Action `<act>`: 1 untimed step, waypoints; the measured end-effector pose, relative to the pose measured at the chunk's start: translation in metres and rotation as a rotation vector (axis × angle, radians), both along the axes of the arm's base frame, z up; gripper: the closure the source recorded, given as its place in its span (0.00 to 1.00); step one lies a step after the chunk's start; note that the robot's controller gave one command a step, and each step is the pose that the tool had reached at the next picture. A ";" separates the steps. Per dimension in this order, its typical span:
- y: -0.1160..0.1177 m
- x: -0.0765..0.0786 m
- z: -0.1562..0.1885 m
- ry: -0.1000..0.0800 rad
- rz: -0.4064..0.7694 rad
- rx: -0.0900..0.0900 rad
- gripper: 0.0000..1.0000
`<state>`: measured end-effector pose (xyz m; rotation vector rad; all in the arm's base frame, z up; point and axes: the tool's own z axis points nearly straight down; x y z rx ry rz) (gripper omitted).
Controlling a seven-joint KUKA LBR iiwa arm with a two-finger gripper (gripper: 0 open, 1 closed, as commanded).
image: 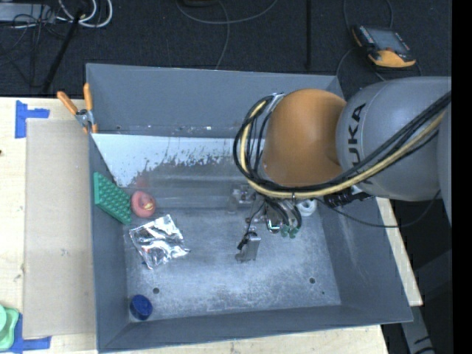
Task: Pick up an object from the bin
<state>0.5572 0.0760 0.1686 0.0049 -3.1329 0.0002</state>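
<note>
Gripper (247, 248) low over bare floor near bin (221, 94) centre; cannot tell its opening, nor any load. Nearest thing: crumpled foil (157, 242), at nine o'clock from gripper, well apart, no clear long axis. Past it at ten o'clock, pink lump (142, 204) and green block (110, 196); blue cap (140, 307) at eight.

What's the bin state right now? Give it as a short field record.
bin: grey metal bin
gripper: gripper over bare floor near the bin's middle
nearest thing: crumpled silver foil, toward the view's left, apart from it
left wall: green perforated block, pink round thing beside it
near-left corner: blue cap
</note>
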 end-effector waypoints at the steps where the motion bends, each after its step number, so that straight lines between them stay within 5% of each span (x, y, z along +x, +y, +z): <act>1: 0.070 0.035 -0.073 -0.006 0.137 0.003 0.00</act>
